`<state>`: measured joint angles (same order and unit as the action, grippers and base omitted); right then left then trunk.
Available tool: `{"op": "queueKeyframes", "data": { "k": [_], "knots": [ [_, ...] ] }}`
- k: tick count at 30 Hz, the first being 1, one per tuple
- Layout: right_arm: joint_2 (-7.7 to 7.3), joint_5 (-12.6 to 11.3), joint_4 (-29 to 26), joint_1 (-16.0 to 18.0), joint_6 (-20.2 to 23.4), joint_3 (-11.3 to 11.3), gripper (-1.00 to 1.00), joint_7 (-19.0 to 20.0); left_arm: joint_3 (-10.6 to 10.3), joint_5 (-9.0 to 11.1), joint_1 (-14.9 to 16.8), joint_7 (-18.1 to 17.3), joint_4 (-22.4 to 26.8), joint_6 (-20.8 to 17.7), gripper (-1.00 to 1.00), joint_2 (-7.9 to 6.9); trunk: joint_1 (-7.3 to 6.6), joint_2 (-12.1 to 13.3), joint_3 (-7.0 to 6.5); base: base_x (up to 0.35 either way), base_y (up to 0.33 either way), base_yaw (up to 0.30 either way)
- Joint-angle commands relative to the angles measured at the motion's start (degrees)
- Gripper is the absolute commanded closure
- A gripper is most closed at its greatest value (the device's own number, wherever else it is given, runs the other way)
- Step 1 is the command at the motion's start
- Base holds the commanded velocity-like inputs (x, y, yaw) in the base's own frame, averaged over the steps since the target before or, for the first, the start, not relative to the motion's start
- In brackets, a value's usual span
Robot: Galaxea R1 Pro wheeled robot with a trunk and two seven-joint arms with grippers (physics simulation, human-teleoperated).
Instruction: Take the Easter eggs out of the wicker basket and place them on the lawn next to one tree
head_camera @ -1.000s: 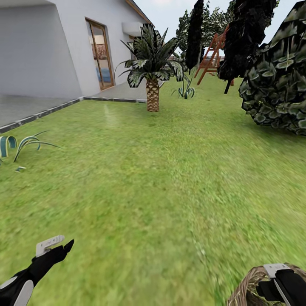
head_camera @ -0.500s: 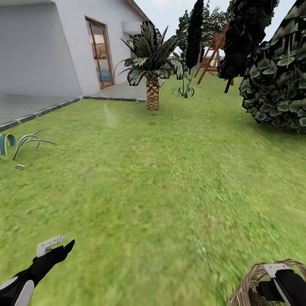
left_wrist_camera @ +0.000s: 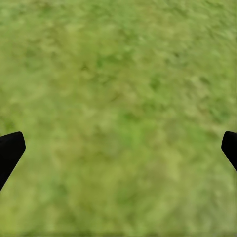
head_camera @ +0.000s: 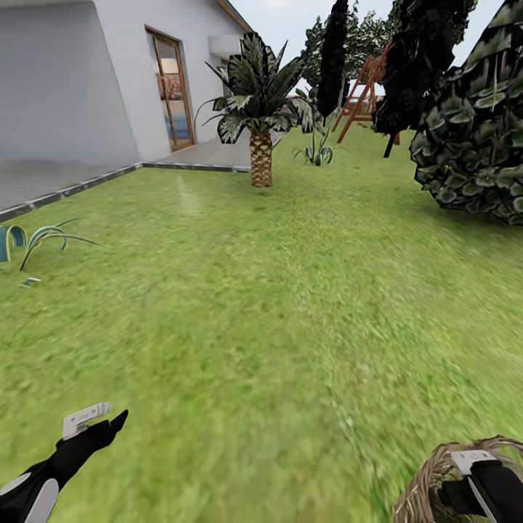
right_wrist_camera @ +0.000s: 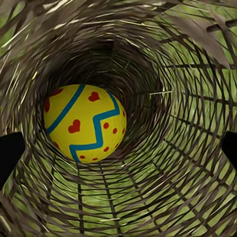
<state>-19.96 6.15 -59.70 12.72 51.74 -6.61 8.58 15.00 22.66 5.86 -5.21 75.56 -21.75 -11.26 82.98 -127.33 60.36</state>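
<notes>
- Head view shows the wicker basket (head_camera: 428, 483) on the lawn (head_camera: 276, 305), with the right gripper (head_camera: 476, 490) over its mouth; the jaws' spread cannot be told from this view.
- Right wrist view looks down inside the wicker basket (right_wrist_camera: 187, 163), where one Easter egg (right_wrist_camera: 84, 123) lies on the bottom: yellow, with blue zigzags and red marks. The black fingertips (right_wrist_camera: 10, 153) stand far apart at either side of the weave, closed on nothing.
- Well apart from the basket, the left gripper (head_camera: 94, 420) hangs over bare grass; in the left wrist view its fingertips (left_wrist_camera: 10, 150) sit wide apart above the lawn (left_wrist_camera: 118, 113), empty.
- Far beyond the basket stand a palm (head_camera: 259, 109), a white house (head_camera: 87, 80), dark-leaved trees (head_camera: 418, 65) and a wooden frame (head_camera: 361, 91).
</notes>
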Motion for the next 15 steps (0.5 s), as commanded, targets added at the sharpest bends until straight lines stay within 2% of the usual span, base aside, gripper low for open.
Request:
{"op": "queueKeyframes", "data": {
  "k": [1,15],
  "knots": [
    [0.01,0.62,-0.07,0.03,0.21,-0.07,-1.0,0.56,0.11,0.37,0.03,-0.19,0.05,-0.4,-1.0,0.01,0.22,-0.44,0.23,0.0,0.0,0.0],
    [-0.06,0.62,0.02,0.03,0.2,-0.14,-1.0,0.56,0.04,0.32,0.03,-0.18,-0.27,-0.48,-1.0,0.07,3.29,-6.05,2.75,0.0,0.0,0.0]
  ]
}}
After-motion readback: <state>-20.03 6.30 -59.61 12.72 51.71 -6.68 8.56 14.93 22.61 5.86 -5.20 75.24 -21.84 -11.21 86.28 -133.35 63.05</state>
